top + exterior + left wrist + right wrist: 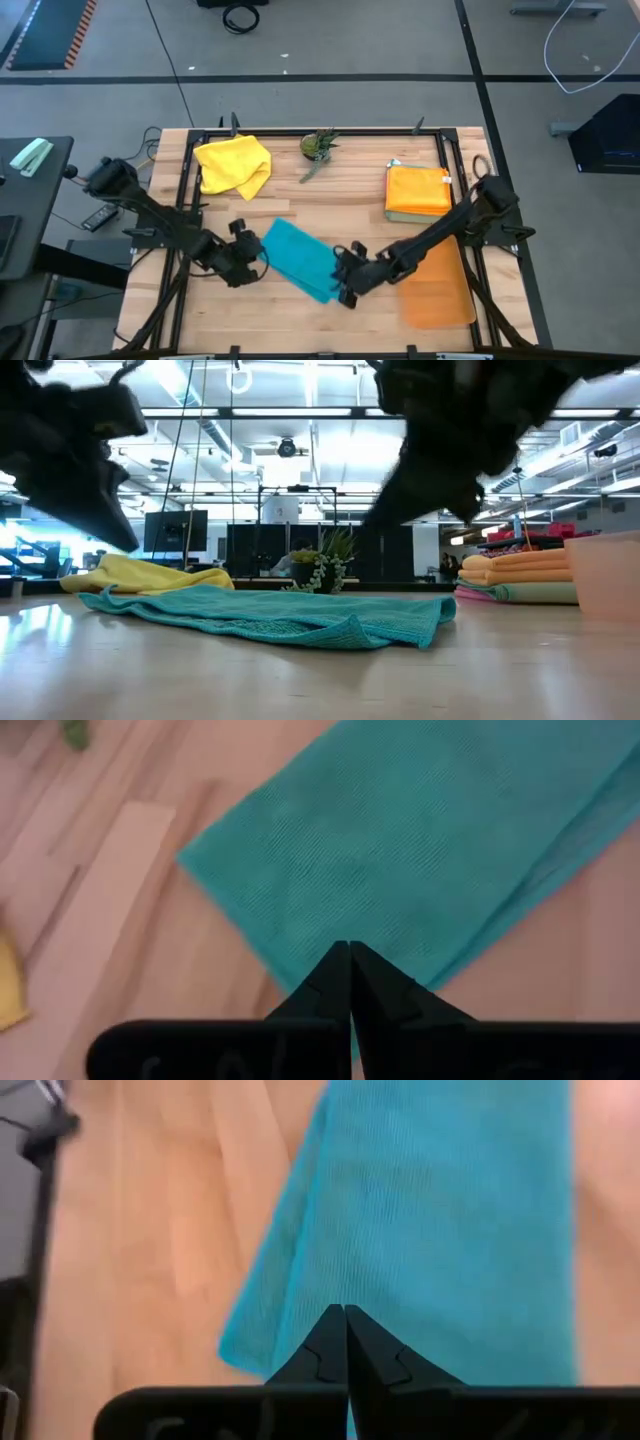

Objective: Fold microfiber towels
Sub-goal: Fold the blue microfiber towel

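We've got the teal towel (300,258) lying as a folded strip, diagonal across the table's front centre, one arm at each end. Left gripper (252,258) sits at the strip's near-left end, fingers pressed together over the cloth edge; the tips are in the air above the fabric, holding nothing. Right gripper (347,283) is at the opposite end, fingers likewise closed above the cloth, holding nothing.

Our read: both ends are covered so the next fold can bring one end over the other without the strip skewing.

Yellow towel (233,166) lies crumpled at the back left, apparently not yet folded. Folded stack (417,190), orange on top, sits back right, near the right arm's side, likely as the drop-off. Orange bin stands at front right, just beside the right gripper. Small plant (319,146) stands at the back centre, well clear.
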Motion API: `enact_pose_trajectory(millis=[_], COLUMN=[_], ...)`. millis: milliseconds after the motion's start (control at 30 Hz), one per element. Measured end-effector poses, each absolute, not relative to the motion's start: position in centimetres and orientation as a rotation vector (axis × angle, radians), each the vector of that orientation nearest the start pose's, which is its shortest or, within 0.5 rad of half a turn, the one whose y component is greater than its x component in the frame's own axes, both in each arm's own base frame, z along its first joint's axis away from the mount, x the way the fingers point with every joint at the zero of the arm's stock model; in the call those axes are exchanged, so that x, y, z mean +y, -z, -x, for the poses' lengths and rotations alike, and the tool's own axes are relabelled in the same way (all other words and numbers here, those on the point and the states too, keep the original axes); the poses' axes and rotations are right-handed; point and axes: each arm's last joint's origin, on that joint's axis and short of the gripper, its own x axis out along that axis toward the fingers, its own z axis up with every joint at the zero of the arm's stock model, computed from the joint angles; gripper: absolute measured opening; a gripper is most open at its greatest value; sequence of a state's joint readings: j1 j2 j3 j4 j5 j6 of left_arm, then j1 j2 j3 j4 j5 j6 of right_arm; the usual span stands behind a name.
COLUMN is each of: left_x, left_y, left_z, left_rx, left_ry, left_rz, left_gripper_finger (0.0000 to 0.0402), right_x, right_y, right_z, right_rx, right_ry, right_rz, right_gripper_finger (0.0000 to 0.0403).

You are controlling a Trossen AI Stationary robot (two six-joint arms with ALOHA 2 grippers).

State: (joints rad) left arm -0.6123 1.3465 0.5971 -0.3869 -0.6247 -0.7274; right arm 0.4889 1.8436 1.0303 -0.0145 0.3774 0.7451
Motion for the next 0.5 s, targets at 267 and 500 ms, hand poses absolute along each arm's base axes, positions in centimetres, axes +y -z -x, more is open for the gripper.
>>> enact_pose_trajectory(millis=[267,500], left_x=[-8.6,-8.4], left_y=[-13.5,-11.8], left_z=[-19.9,-20.3], left_rx=[0.945,0.979], left_ry=[-0.312,-0.258], left_rz=[0.029,0.144], left_gripper_finger=[0.0008,0.0008], right_x=[16.9,15.3], right_y=[-10.2,-11.2], right_z=[-33.5,-32.9], right_rx=[0.812,0.912], right_ry=[0.248,0.255], right_rz=[-0.358,-0.286], right_gripper_finger=[0.0000,0.0000])
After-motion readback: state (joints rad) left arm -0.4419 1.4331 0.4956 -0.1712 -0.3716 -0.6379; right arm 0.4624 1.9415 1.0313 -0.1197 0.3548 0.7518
